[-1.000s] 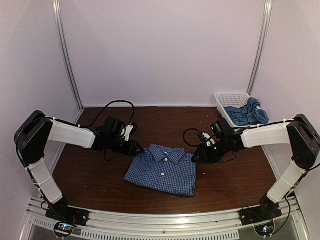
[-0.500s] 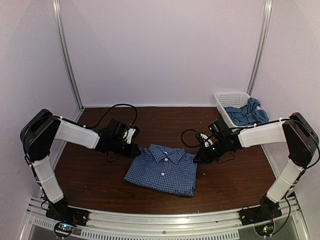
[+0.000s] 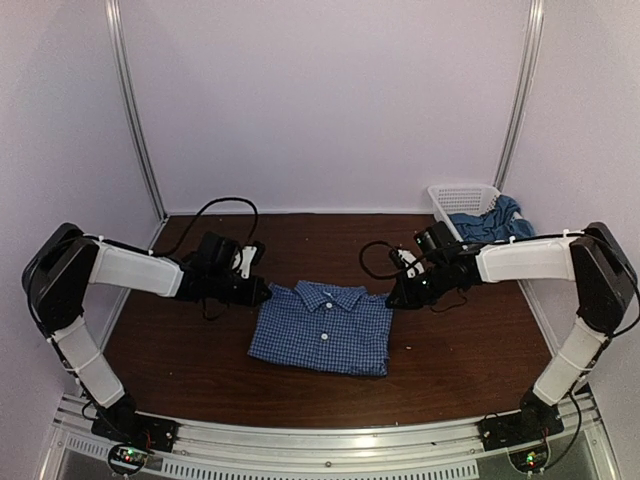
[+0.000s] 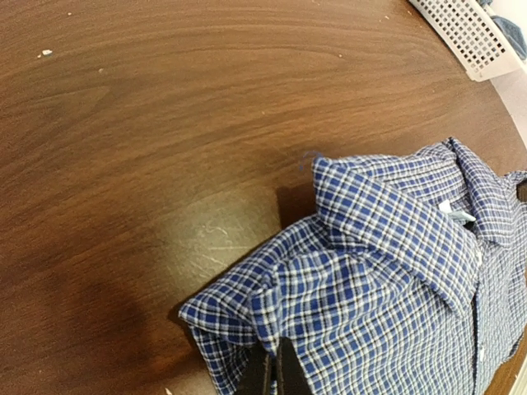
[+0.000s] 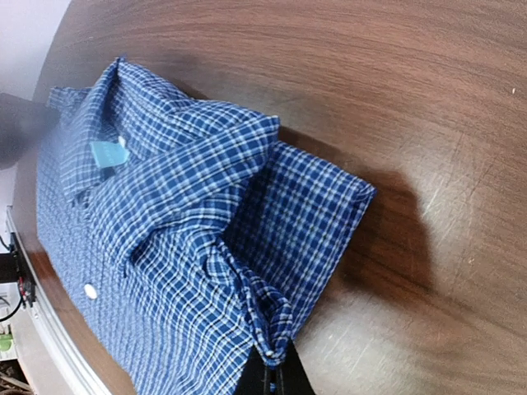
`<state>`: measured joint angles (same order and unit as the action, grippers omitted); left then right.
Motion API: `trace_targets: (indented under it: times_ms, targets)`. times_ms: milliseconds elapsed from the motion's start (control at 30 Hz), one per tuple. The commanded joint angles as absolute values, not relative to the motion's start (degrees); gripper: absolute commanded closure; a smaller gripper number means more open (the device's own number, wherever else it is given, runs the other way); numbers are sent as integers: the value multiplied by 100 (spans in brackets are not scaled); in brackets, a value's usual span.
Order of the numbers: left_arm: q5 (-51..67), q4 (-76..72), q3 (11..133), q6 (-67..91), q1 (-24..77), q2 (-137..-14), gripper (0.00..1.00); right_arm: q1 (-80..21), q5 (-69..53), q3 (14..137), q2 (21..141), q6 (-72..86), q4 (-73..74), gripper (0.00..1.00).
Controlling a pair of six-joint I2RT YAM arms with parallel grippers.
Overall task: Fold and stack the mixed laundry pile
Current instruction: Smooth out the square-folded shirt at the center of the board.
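The blue-and-white checked shirt (image 3: 322, 332) lies folded, collar to the far side, in the middle of the brown table (image 3: 190, 350). My left gripper (image 3: 263, 292) is shut on its left shoulder corner, with the pinched cloth (image 4: 329, 313) bunched over the black fingertips (image 4: 284, 374). At the opposite shoulder, my right gripper (image 3: 392, 299) is shut on a raised fold of the shirt (image 5: 165, 247). That corner is lifted a little off the wood. The teal-blue t-shirt (image 3: 492, 226) hangs crumpled in and over the basket at the back right.
A white plastic lattice basket (image 3: 458, 197) stands at the far right corner; its rim (image 4: 461, 33) also shows in the left wrist view. Black cables loop in the air above both wrists. Pale walls enclose the table on three sides.
Both grippers went from open to shut on the shirt's shoulder corners. Both have since drawn back toward the far side, and the shirt has shifted slightly that way with them.
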<state>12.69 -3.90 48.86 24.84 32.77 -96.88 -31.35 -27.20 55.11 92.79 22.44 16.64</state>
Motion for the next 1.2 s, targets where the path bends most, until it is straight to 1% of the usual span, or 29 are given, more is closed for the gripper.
trace_targets:
  times_ms: [0,167,333,367,400,433,467,500,533,633,733,800,867,967,1067,1167]
  targets:
    - [995,-723,4887,2522,3081,-10107,100,-2946,-1914,5673,9942,2032,1584,100]
    - [831,-1001,4854,2650,2990,-10602,100,-2849,-1841,6063,10603,2022,1182,100]
    - [776,-1113,4842,2745,2953,-10815,100,-2803,-1872,6632,11089,1979,1234,100]
    - [751,-1091,4859,2752,2949,-10802,100,-2797,-1912,6733,11102,1975,1316,96]
    - [723,-1023,4879,2759,2940,-10763,100,-2786,-1982,6812,11067,1977,1400,87]
    - [720,-971,4892,2752,2936,-10686,94,-2778,-2054,6818,10945,1975,1455,76]
    - [721,-932,4881,2699,2936,-10547,84,-2777,-2106,6763,10709,1992,1486,67]
    - [734,-906,4851,2646,2931,-10363,73,-2765,-2185,6656,10490,2017,1518,60]
    - [779,-889,4804,2554,2947,-10130,66,-2745,-2319,6532,10240,2043,1554,55]
    - [713,-554,4871,2156,3109,-9496,51,-2711,-2902,5870,9501,2249,1382,49]
    - [896,-311,5161,1839,3449,-9268,45,-2714,-3630,5054,9014,2690,837,48]
    - [1081,-285,5548,1734,3799,-9390,43,-2724,-4151,4452,8819,3131,214,48]
    - [1152,-208,5992,1713,4104,-9803,43,-2741,-4556,4005,8731,3596,-530,48]
    - [1306,-241,6645,1698,4463,-10479,44,-2788,-4846,3713,8815,4085,-1261,42]
    - [1470,-437,7080,1773,4684,-11042,46,-2827,-4800,3684,8998,4082,-1414,36]
    - [1562,-547,7372,1832,4785,-11478,47,-2830,-4830,3714,9176,4040,-1539,36]
